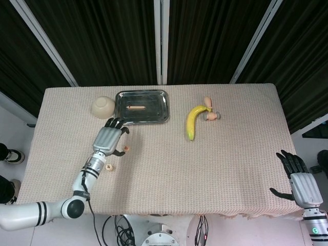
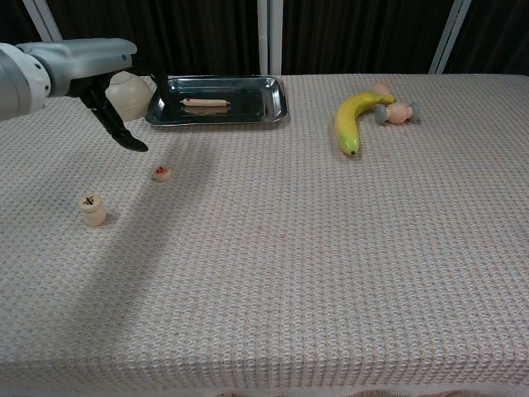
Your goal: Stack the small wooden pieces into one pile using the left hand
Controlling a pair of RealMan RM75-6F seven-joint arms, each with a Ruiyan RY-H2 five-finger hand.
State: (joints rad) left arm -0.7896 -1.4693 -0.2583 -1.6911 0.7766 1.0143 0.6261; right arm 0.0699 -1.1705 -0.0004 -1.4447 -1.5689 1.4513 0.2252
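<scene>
**Left hand spread above the loose wooden disc**

The left hand [image 1: 108, 139] hangs over the bench [image 1: 230, 169] with its dark fingers [image 2: 124, 136] spread and nothing in them. In the head view it covers the cloth just left of the single small round wooden piece with a red mark [image 2: 163, 173]; whether a fingertip touches that piece cannot be told, though the chest view shows the hand raised above the cloth. The short pile of small round wooden pieces with a dark mark on top [image 2: 92, 209] stands nearer the front edge, apart from the loose piece and beside the forearm.

Behind the hand sits the cream upturned bowl [image 1: 103, 107], partly hidden by the arm in the chest view, and just beside it the shiny metal tray [image 1: 160, 110] holding a thin pale stick-like item too small to identify. Further right lie the yellow banana [image 1: 192, 121] and, touching its far end, a small peach-and-grey object whose shape is unclear.

The right hand [image 1: 299, 180] shows only in the head view, at the bench's front right corner, fingers apart and empty; its arm is cut off by the frame.
</scene>
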